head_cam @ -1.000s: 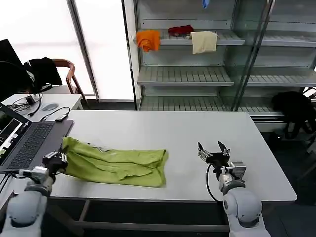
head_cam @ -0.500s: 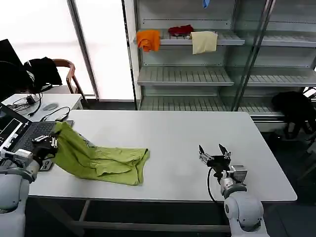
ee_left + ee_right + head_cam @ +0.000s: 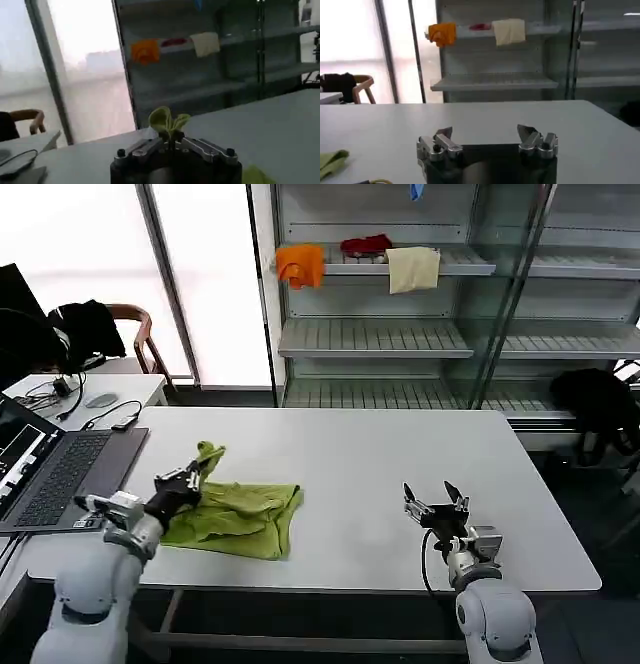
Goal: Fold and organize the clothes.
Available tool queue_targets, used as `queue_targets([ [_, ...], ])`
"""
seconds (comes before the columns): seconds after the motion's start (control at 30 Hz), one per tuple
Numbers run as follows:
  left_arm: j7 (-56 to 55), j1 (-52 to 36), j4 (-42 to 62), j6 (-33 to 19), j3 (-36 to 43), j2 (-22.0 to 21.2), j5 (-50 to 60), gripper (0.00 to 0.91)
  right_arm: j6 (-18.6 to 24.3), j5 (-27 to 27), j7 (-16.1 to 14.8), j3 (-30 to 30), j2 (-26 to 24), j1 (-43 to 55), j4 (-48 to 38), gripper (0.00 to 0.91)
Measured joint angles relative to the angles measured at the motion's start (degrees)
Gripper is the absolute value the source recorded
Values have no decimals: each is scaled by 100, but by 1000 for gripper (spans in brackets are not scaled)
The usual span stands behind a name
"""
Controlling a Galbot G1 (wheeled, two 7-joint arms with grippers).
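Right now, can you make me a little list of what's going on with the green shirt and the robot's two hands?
shirt: green T-shirt, bunched on the white table, one corner lifted
left gripper: shut on the shirt's raised corner, above the shirt's left end
right gripper: open, holding nothing, low over the table's right part, apart from the shirt
laptop: open on the table's left edge, beside the shirt
shelves behind: orange cloth, red cloth and cream cloth on the top shelf
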Motion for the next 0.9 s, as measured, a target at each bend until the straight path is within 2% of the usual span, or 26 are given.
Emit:
queue_targets([
  [0.47,-320,128,25,152,864,-484,611,10,68,-105,-18,-73,94,30,-130,907],
  [0.57,-364,145,56,162,993,-554,717,40,68,-115,-18,-79,96,33,-131,907],
  [0.6,-380,150,66,165,1024,-574,749,141,68,-118,-18,-81,96,33,-131,907],
  [0.63,-402,156,78,168,1056,-600,788,907,69,-124,-16,-80,99,32,-131,907],
  [0.9,-580,272,98,182,1315,-777,939,907,69,-174,-22,-99,105,1,-129,907],
])
